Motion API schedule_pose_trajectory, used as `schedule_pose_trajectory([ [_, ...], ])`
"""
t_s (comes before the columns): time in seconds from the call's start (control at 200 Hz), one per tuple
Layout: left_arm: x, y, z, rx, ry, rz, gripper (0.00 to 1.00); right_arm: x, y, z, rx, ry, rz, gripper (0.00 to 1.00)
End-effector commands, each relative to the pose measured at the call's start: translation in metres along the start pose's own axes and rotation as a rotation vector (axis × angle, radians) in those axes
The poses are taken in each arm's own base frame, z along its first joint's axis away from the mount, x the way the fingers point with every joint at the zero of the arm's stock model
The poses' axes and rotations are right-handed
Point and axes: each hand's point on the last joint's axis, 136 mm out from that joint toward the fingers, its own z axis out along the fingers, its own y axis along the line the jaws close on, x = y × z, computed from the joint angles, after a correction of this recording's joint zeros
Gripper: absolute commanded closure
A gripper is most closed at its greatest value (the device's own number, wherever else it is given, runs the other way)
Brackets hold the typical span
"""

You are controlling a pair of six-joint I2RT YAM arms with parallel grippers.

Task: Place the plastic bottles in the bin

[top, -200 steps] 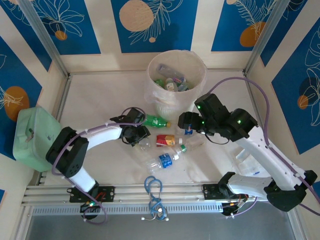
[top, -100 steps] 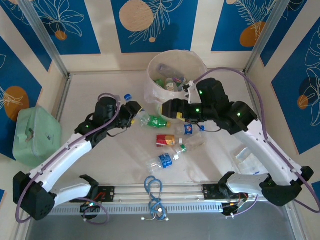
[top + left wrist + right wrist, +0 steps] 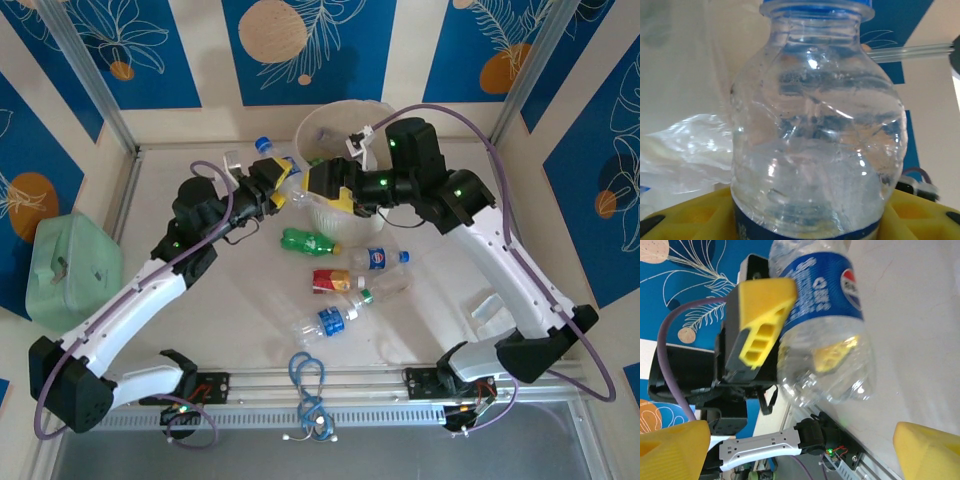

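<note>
Up off the desk (image 3: 200, 270), far toward the bin (image 3: 392, 120).
Swung the left claw (image 3: 274, 182) from near-left to the bin's left side with a clear blue-capped bottle (image 3: 266, 156); raised the right claw (image 3: 333, 188) off the blue-labelled bottle (image 3: 381, 258), jaws wider.

The front rim of the bin (image 3: 335, 104), upper centre, is crowded: the left end effector (image 3: 272, 183) clamps a clear bottle (image 3: 815, 125), and the right end effector (image 3: 330, 188) gapes wide just beside it. Five loose bottles (image 3: 308, 241) clutter mid-frame. The upper-left corner of the bench (image 3: 170, 160) lies open.
</note>
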Motion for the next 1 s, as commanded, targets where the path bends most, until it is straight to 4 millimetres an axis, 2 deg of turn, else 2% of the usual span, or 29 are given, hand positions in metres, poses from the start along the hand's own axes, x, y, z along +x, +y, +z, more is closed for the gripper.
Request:
schedule_pose_trajectory([
  [0.0, 0.003, -0.044, -0.002, 0.147, 0.03, 0.022, 0.47, -0.009, 0.016, -0.005, -0.055, 0.003, 0.004, 0.05],
  [0.17, 0.004, -0.056, -0.002, 0.206, 0.041, 0.017, 0.47, -0.017, 0.016, 0.004, -0.053, 0.009, 0.008, 0.07],
  [0.295, 0.007, -0.064, -0.002, 0.232, 0.056, 0.028, 0.47, -0.02, 0.02, 0.01, -0.061, 0.015, 0.001, 0.12],
  [0.61, 0.008, -0.076, -0.003, 0.291, 0.06, 0.03, 0.47, -0.016, 0.026, 0.025, -0.077, 0.049, -0.005, 0.14],
  [0.995, 0.006, -0.059, 0.002, 0.248, 0.052, 0.025, 0.45, -0.022, 0.031, 0.023, -0.079, 0.025, -0.024, 0.3],
])
